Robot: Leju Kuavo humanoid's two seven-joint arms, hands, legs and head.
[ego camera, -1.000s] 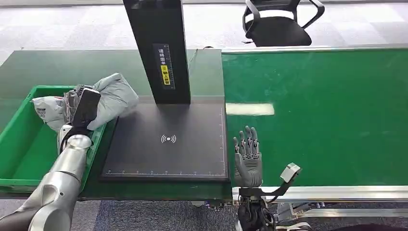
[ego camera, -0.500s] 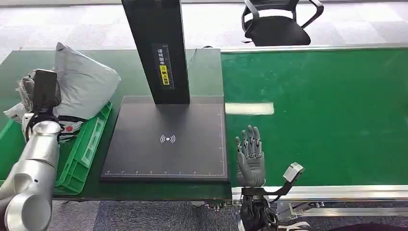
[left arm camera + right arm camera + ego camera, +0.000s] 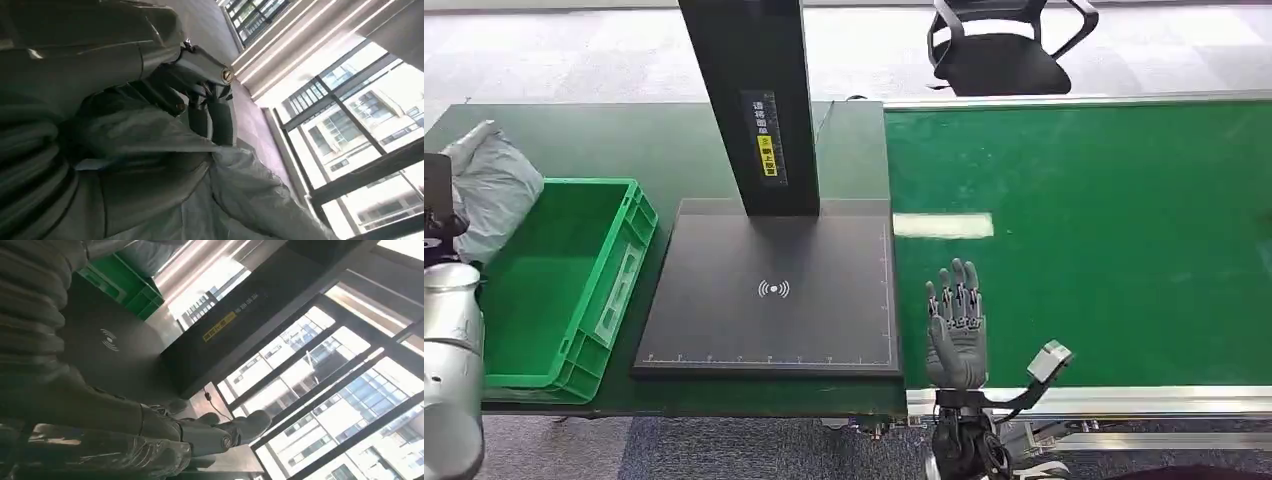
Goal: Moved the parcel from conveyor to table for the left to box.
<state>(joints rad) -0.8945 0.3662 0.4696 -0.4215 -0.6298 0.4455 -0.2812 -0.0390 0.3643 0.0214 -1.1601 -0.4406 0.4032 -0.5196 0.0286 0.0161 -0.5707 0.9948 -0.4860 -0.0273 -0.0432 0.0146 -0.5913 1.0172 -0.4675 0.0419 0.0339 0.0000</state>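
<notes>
The grey plastic parcel point(image 3: 490, 182) hangs at the far left, over the green bin's point(image 3: 620, 268) left part. My left hand point(image 3: 202, 102) grips it, dark fingers curled into the crumpled plastic of the parcel point(image 3: 250, 195). In the head view the dark wrist unit on my left forearm point(image 3: 450, 330) hides that hand. Nothing lies in the bin. My right hand point(image 3: 957, 325) stands upright and open, fingers spread, over the conveyor's point(image 3: 1104, 250) near edge beside the scanner plate point(image 3: 774, 300). In the right wrist view the right hand point(image 3: 150, 437) holds nothing.
A black scanner column point(image 3: 749, 100) rises from the back of the plate in the table's middle. The green belt runs off to the right with a pale reflection point(image 3: 944, 226) on it. A black office chair point(image 3: 999, 50) stands behind the belt.
My left arm has lifted the parcel off the bin's rim and swung it left over the bin's left part. The bin tipped, then settled slightly right. My right hand drifted a little right.
</notes>
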